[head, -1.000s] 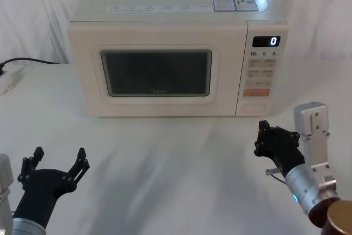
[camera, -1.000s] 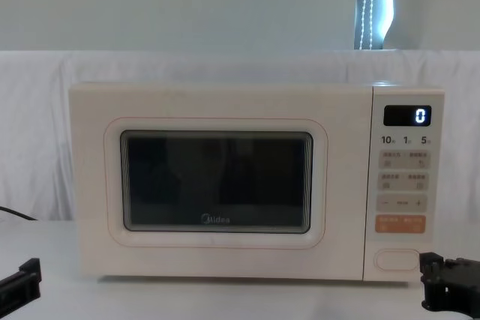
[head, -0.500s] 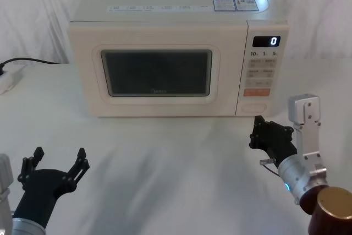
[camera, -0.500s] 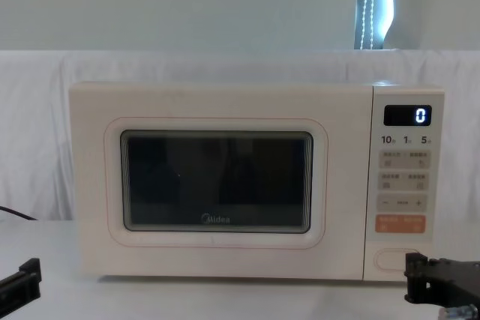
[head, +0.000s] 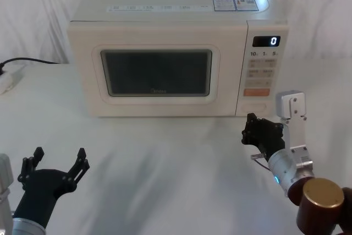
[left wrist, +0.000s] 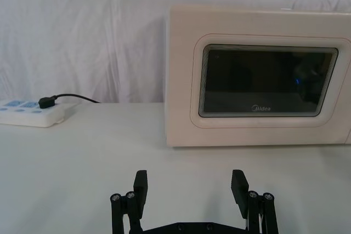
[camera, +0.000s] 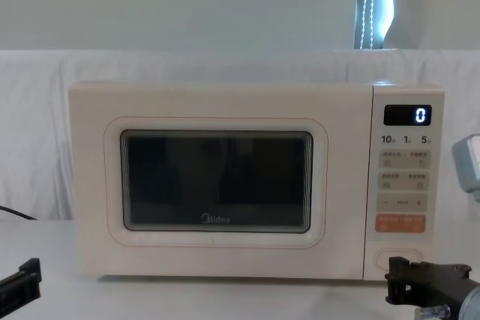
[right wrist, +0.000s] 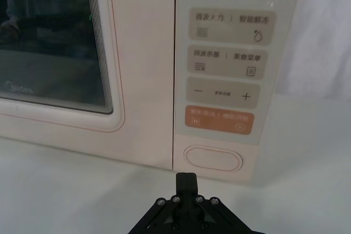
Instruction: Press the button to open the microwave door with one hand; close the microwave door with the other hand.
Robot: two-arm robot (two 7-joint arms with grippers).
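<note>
The cream microwave stands at the back of the table, its door (head: 157,75) (camera: 217,181) (left wrist: 269,80) shut with the dark window facing me. At the bottom of the control panel is the oval cream button (right wrist: 214,159) (head: 254,106) (camera: 397,258). My right gripper (head: 250,130) (right wrist: 186,178) (camera: 409,290) is shut, its fingers pressed together, and hovers a short way in front of the button and slightly below it, not touching. Near the table's front left my left gripper (head: 58,160) (left wrist: 190,184) is open and holds nothing, well away from the door.
A white power strip (left wrist: 30,112) (head: 8,81) with a black cable lies at the far left of the white-clothed table (head: 165,158). An orange key (right wrist: 219,120) sits just above the button. The display (camera: 409,115) reads 0.
My right gripper has moved forward and leftward, closer to the microwave's lower right front and the button. The left gripper and the door have stayed put.
</note>
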